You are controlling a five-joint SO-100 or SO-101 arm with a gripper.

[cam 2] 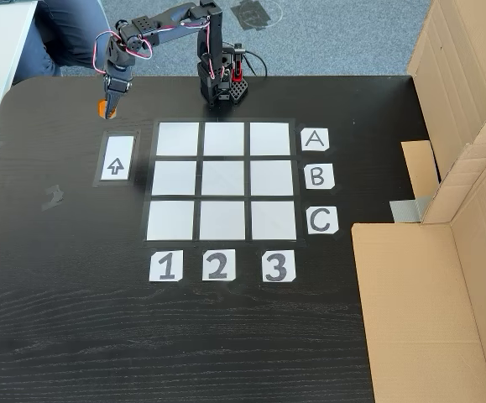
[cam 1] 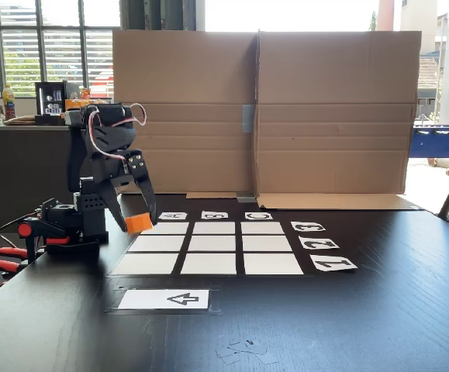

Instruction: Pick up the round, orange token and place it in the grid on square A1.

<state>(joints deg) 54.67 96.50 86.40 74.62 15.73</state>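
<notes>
The token is a short orange cylinder clamped between the jaws of the gripper, lifted off the counter; its axis looks slightly tilted from upright in a fixed view, though its flat ends are partly hidden by the fingers. In the other fixed view the token hangs just above the arrow card, left of the grid and outside it. Square A1, the corner cell in line with the A card and the 1 card, lies bare, just beside the arrow card and nearest the token. The black arm reaches from its base, which stands at the counter's far edge in that view. The counter is dark wood grain, with a smudge at its left side. Folded cardboard sheets stand behind the grid as a screen. Beyond are large bright windows, a dark shelf with small items, and a person's leg on the grey floor.
</notes>
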